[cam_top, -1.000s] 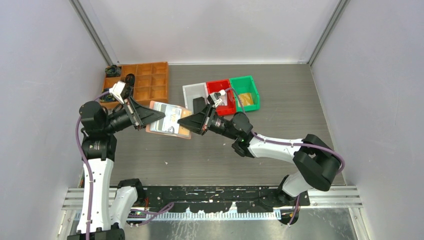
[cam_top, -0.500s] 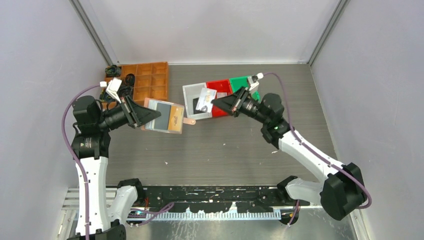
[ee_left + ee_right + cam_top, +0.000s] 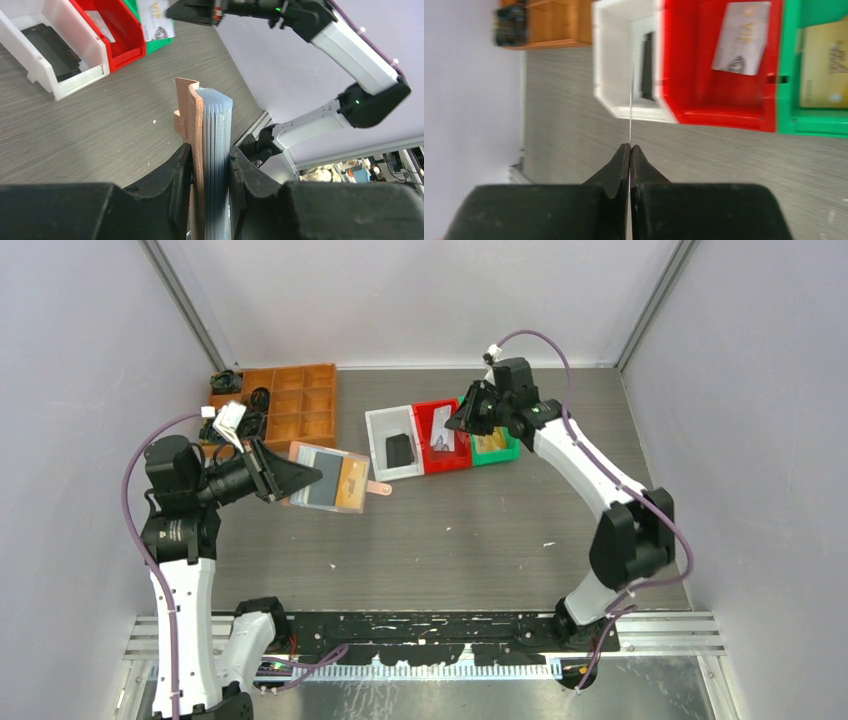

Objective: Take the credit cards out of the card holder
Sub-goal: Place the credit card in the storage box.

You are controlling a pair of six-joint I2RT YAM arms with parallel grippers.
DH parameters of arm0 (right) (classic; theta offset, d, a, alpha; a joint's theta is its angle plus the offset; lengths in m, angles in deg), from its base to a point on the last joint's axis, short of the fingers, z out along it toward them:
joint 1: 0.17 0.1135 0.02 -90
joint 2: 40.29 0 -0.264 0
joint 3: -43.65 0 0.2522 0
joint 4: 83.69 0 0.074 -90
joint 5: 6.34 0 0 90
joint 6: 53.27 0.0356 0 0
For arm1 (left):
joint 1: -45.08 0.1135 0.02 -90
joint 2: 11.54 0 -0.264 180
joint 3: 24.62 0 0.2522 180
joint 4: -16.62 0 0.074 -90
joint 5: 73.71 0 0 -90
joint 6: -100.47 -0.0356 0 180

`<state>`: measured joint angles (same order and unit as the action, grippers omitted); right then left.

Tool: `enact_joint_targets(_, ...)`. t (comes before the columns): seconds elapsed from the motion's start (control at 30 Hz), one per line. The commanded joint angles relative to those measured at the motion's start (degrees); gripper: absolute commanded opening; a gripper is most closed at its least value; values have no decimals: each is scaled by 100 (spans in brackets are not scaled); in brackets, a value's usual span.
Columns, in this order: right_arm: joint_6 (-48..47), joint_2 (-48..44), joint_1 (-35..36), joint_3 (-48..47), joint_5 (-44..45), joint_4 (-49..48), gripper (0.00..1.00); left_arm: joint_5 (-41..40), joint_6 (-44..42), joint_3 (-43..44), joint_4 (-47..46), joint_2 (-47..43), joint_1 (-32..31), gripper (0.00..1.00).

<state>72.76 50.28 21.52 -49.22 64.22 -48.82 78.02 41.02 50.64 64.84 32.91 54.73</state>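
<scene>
Right wrist view: the right gripper pinches a credit card edge-on, red bin at one o'clock. The left gripper clamps the card holder.

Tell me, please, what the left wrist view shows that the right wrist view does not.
Only the left wrist view: the card holder edge-on in the left gripper, and the printed face of the held card in the right gripper. Only the right wrist view: the yellowish card in the green bin, and the wooden tray. Both: the white bin, the red bin and the whitish card inside it.
</scene>
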Motion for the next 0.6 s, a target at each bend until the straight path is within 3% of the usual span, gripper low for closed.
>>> enact_joint_targets(0.0, -1026, 712, 19, -711, 770, 1059, 1, 309, -39, 310, -269, -153, 25, 0)
enact_joint_targets(0.57, -1233, 2696, 190, -2070, 999, 864, 1, 328, 301, 251, -632, -251, 28, 0)
